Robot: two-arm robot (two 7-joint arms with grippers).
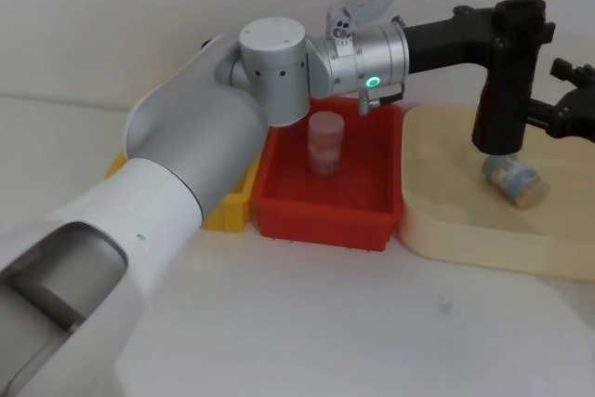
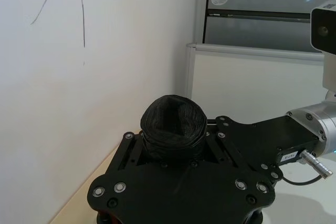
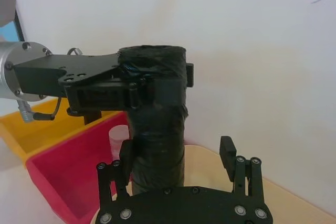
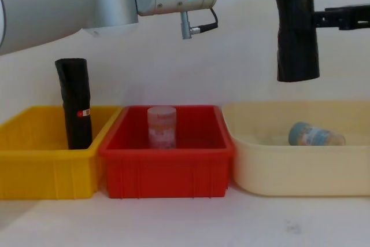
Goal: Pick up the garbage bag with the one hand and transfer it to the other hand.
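The left gripper (image 3: pixel 137 85) is clamped on the upper end of the garbage bag (image 4: pixel 296 33), holding it upright in the air above the cream bin (image 4: pixel 254 160), well clear of the rim. My read: it's gripped high so the lower half stays free for the handover. The right gripper (image 3: pixel 178 174) is up at that lower half with fingers apart, their tips only just reaching the near side of the roll, not yet closed on it as far as I can tell. Below sits a small jar on its side (image 4: pixel 315 135) in the cream bin, not in the way. The red bin (image 4: pixel 165 166) holds an upright jar (image 4: pixel 161 126); the yellow bin (image 4: pixel 34 166) holds a second black roll with a red sticker (image 4: pixel 75 105). Both are well off to the left, so no obstruction.
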